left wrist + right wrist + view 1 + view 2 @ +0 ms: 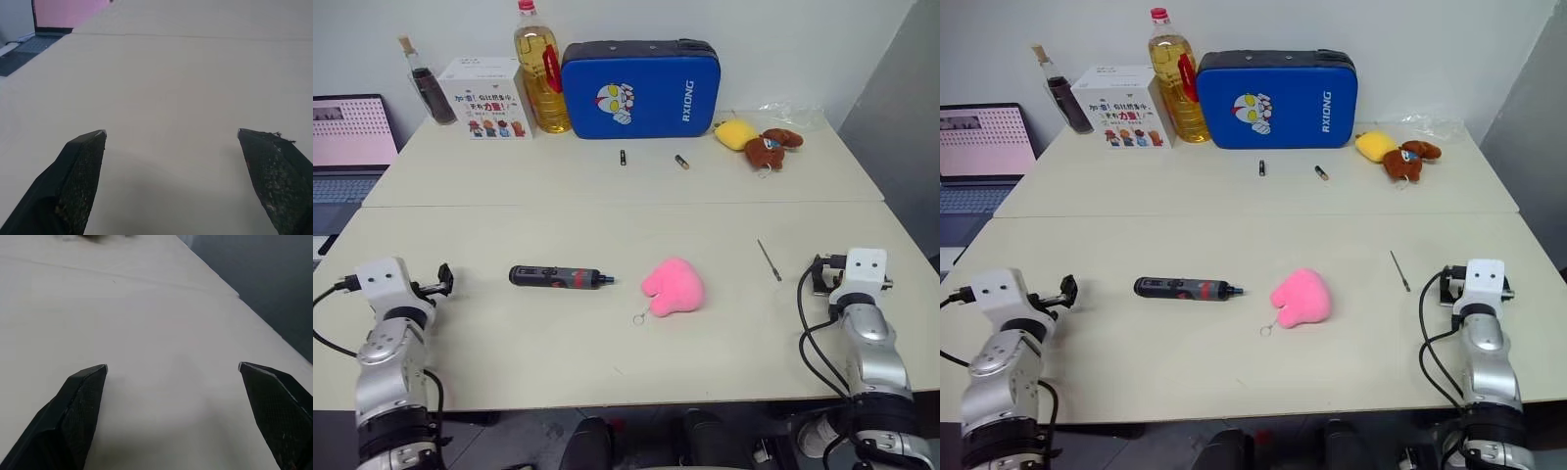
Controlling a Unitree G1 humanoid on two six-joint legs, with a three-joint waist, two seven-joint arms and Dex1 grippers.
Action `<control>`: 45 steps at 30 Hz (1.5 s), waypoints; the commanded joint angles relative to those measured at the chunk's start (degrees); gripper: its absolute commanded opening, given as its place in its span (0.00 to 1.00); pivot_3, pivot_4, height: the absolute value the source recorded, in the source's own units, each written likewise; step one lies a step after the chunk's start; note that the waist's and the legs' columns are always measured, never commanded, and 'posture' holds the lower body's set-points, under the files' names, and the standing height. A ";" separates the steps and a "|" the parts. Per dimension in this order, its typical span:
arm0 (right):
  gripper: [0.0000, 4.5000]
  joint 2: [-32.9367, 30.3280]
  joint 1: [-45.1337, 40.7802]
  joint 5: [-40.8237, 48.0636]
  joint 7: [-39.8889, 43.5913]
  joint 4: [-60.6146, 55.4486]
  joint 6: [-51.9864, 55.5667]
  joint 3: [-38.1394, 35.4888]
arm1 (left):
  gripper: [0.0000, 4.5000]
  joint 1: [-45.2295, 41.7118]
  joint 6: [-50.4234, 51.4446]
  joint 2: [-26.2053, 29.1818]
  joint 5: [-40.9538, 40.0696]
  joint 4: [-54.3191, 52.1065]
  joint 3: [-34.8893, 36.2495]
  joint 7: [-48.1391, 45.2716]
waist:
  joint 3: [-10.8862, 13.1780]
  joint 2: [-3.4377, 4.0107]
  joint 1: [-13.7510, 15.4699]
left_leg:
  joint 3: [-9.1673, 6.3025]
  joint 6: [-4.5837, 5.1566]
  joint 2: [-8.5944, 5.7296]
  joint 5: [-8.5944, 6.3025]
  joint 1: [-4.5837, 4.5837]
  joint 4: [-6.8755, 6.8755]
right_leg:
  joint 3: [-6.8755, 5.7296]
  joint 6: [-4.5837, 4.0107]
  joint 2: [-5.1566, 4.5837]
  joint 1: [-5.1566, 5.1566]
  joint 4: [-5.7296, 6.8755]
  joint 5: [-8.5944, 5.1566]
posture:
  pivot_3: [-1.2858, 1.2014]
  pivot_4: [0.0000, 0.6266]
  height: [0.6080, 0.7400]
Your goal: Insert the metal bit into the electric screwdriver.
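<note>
I see my left gripper (171,142) over the near left of the pale tabletop (607,225), its black fingers (78,171) spread wide with nothing between them. To its right lies the slim black pen-shaped electric screwdriver (556,278) with red markings, flat on the table, tip pointing right. Just right of that tip sits a pink plush toy (674,287). Farther right lies the thin grey metal bit (769,259), well apart from the screwdriver. My right gripper (173,377) hangs near the bit, jaws wide, empty.
</note>
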 commanded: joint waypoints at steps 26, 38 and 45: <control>1.00 -15.39 -12.38 -26.26 33.10 7.84 -61.83 26.27 | 1.00 0.32 13.62 22.21 -12.39 -39.90 -28.10 -54.45 | 0.56 0.37 -0.33 | 0.40 0.01 0.16 0.00 0.09 0.00 | 0.51 -0.03 0.55 -0.12 -0.02 -0.04 | 0.52 0.24 1.00; 1.00 -11.26 -18.88 -35.73 22.78 13.74 -67.21 32.99 | 1.00 -1.10 12.55 19.86 -10.53 -38.76 -28.53 -53.04 | 0.56 0.36 -0.31 | 0.66 0.01 0.15 -0.01 0.21 0.01 | 0.80 -0.05 0.55 -0.12 0.02 -0.02 | 0.52 0.24 1.00; 0.73 -11.25 -21.05 -35.32 21.46 16.03 -68.51 35.32 | 1.00 -0.43 12.47 19.30 -10.15 -39.13 -27.94 -52.77 | 0.56 0.35 -0.32 | 0.75 0.02 0.16 -0.01 0.22 0.01 | 0.88 -0.05 0.54 -0.12 0.02 -0.02 | 0.52 0.24 1.00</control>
